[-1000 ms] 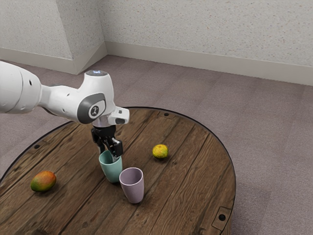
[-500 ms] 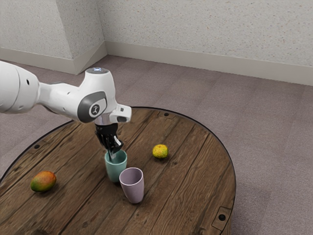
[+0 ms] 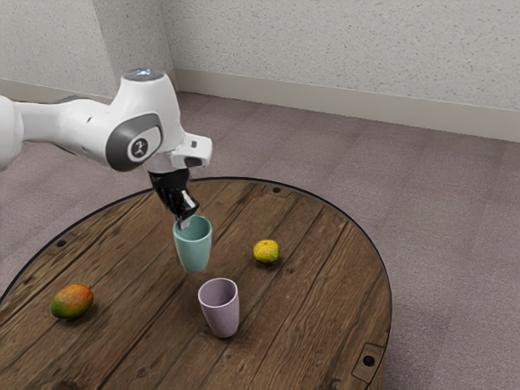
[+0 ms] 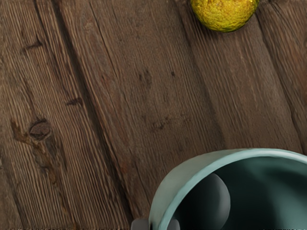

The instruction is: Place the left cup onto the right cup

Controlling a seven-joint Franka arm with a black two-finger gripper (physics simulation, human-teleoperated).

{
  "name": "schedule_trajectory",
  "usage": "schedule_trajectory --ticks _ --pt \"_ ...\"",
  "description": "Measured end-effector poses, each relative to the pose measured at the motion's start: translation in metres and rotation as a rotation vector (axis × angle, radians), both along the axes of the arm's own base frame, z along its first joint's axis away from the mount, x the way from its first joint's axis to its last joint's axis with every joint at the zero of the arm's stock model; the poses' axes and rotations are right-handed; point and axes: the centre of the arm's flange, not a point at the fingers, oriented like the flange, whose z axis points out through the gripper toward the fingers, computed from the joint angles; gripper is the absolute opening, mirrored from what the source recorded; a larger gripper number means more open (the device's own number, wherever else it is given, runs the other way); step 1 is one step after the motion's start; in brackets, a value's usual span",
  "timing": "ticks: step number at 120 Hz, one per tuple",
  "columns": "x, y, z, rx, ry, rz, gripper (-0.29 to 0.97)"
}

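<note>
I've lifted the teal cup (image 3: 193, 246) clear of the table (image 3: 325, 309); half a second ago it stood beside the purple cup (image 3: 219, 307), and it now hangs near it. My pincer (image 3: 188, 219) pinches its rim, nearly closed. Both cups hold nothing. My wrist view looks into the teal one, with the lemon (image 4: 223, 12) beyond.

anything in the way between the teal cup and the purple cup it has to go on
Nothing visible does. The teal cup hangs above the table in the gripper; the purple cup stands upright, its mouth open and free. The citrus fruit and the mango lie off to either side.
</note>
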Motion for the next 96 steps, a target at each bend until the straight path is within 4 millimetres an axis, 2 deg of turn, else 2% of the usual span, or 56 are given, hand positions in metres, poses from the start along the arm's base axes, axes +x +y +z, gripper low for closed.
schedule_trajectory --ticks 15,27,44,57,71,83,96 --pt "0.0 0.004 0.028 0.0 -0.011 0.011 -0.1" --pt "-0.001 0.008 0.04 0.0 -0.008 0.02 -0.11" --pt "-0.005 0.009 0.043 0.002 0.009 0.025 -0.11" --pt "-0.006 0.001 0.044 0.001 0.016 0.011 -0.11" --pt "-0.008 -0.024 0.055 -0.001 -0.002 -0.034 -0.11" --pt "-0.015 -0.064 0.063 -0.003 -0.014 -0.107 -0.11" --pt "-0.036 -0.103 0.072 -0.008 -0.024 -0.18 -0.11"
